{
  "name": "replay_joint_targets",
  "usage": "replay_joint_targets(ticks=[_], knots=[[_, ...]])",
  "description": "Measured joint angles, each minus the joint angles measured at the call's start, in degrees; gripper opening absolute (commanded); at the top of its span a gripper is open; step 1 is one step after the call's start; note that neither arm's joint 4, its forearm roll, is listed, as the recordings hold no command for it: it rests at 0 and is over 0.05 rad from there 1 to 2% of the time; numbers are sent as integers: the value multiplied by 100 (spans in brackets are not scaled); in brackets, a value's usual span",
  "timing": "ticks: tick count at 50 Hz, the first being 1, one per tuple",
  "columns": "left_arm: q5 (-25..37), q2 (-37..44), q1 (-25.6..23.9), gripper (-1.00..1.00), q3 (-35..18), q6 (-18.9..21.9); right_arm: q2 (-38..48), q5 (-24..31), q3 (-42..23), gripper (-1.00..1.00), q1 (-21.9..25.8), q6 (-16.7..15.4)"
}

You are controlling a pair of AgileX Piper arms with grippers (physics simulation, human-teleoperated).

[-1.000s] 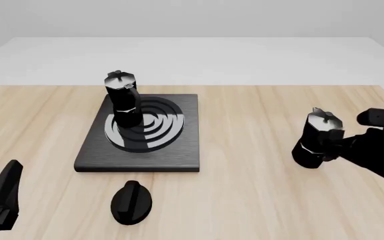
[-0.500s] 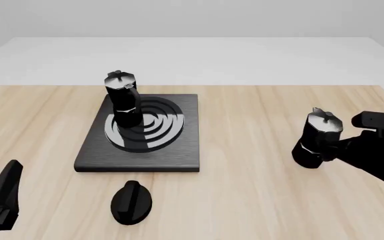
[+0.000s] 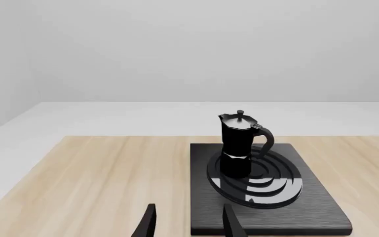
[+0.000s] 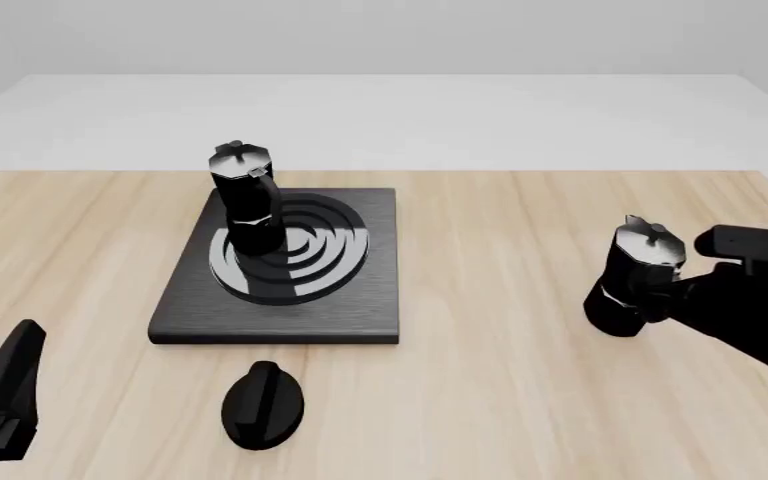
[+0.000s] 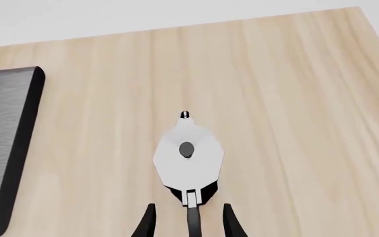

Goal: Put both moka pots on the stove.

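On the pale wooden counter [image 4: 491, 380] lies a flat dark grey square stove [image 4: 357, 310] with concentric silver-and-black burner rings, and one small black faceted moka pot with a silvery lid and top knob [image 4: 245, 200] stands upright on the left part of those rings, its side handle turned toward the ring centre; the left wrist view shows the same pot [image 3: 240, 143] standing on the rings of the slab [image 3: 321, 207]. The second black faceted moka pot [image 4: 635, 275] stands upright on the bare counter well to the right of the stove. The right gripper [image 5: 188, 224] sits just to the right of this pot [image 5: 188, 155], its jaws apart on either side of the pot's thin handle without pinching it. The left gripper [image 3: 188, 224] hangs low at the near left corner of the counter, well apart from the stove, jaws apart and holding nothing. A black oval knob [image 4: 264, 404] lies on the counter just in front of the stove's near edge.
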Motion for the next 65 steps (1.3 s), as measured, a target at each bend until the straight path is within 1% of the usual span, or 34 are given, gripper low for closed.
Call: replay_joint_targets(ticks=[22,23,52,65], knots=[[0,0,0,100,0,0,127,-80,-6,100,8,-13],[0,0,0,100,0,0,127,-82,-8,-100,10,-13],[0,-1,0,100,0,0,90,-39,-11,-100,51,-115],[0,0,0,100,0,0,-453,331,-8,-100,4,-92]])
